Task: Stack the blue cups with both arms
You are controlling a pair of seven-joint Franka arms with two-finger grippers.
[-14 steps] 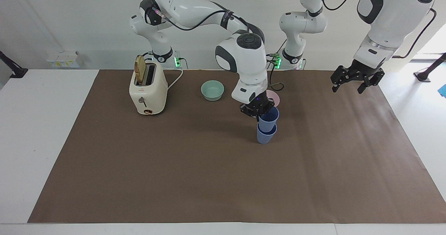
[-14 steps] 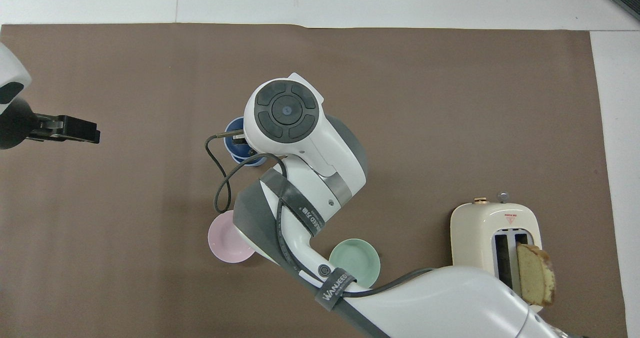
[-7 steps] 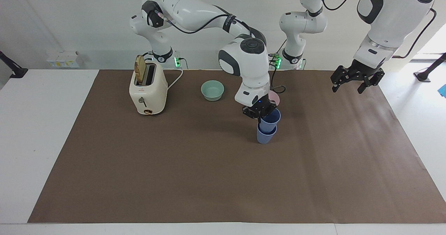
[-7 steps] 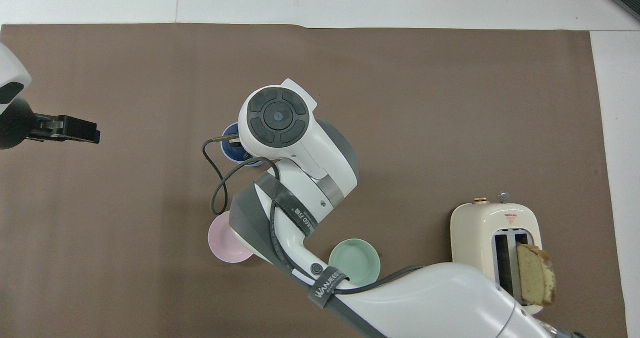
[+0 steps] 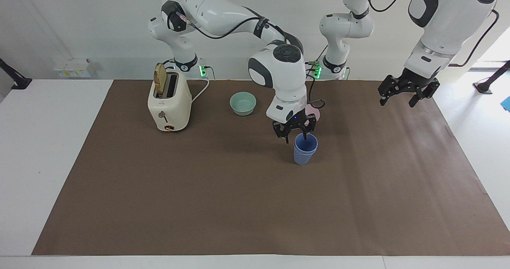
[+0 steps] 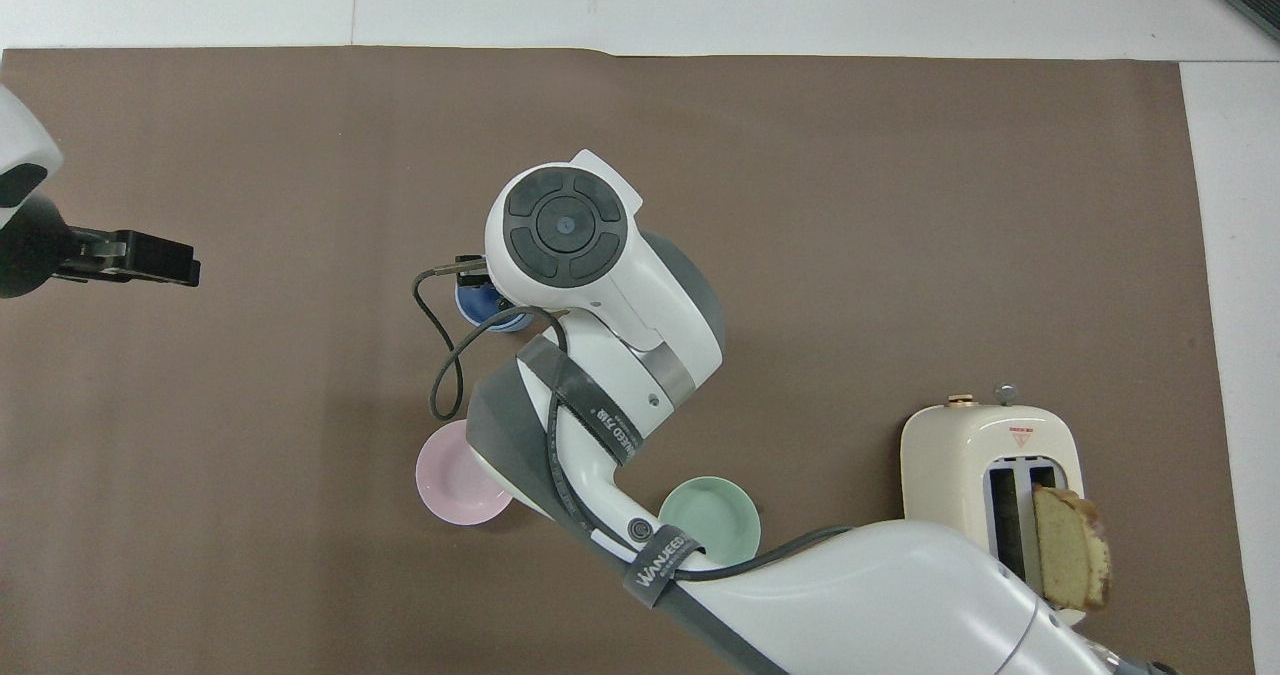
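Blue cups (image 5: 305,149): nested as one stack, just below my right gripper (image 5: 295,132); its jaws spread, holding nothing, one finger dipping at the rim; release step, I judge; next, a straight lift clear. Left gripper (image 5: 403,94): waiting well aside, jaws apart, empty.
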